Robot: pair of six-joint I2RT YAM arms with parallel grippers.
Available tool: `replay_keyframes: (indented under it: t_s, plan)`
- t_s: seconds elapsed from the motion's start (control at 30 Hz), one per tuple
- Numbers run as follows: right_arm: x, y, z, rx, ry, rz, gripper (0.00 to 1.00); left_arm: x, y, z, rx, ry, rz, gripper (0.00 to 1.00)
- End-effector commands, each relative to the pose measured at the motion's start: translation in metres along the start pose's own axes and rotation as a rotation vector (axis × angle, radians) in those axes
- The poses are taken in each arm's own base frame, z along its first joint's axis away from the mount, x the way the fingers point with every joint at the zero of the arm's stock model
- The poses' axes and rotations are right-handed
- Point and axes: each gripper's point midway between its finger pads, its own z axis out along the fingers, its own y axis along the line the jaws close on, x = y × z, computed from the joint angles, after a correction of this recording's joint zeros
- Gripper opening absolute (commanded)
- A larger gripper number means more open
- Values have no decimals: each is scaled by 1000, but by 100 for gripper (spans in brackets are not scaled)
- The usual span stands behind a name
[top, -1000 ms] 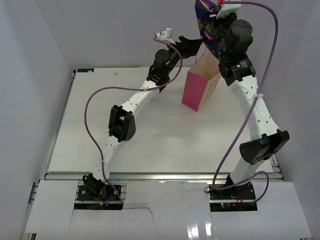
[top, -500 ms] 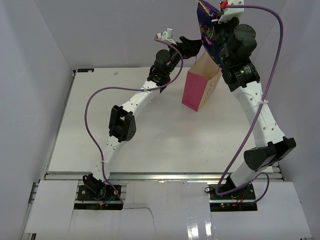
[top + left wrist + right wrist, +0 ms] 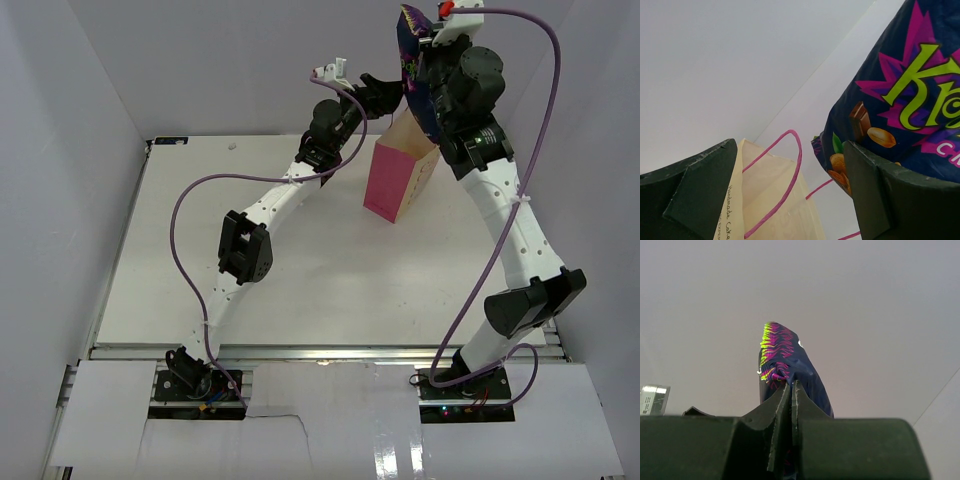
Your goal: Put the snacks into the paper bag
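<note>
Right fingers (image 3: 767,432) pinch the snack bag (image 3: 410,55) by its top edge, its length hanging down over the open paper bag (image 3: 392,185); left fingers (image 3: 690,200) stand spread beside the rim

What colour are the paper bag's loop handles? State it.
The thin loop handles are pink, clearest in the left wrist view.

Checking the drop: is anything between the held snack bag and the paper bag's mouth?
Nothing visible does. The snack bag hangs above the paper bag; the open left gripper and a pink handle stand at the mouth's edge.
</note>
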Motion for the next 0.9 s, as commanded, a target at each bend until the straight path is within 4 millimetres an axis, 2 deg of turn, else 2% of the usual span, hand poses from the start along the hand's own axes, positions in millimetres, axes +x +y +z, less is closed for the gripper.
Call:
replay_keyframes:
  t_s: [0.0, 0.33, 0.87]
  plan:
    - [-92, -11, -6, 21, -285, 115, 8, -18, -39, 3, 90, -32, -20, 98]
    - [-91, -11, 5, 42, -299, 126, 8, -11, -37, 3, 98, -16, -46, 98]
    - [-73, -9, 24, 87, -291, 103, 8, -7, -35, 3, 102, -9, -48, 98]
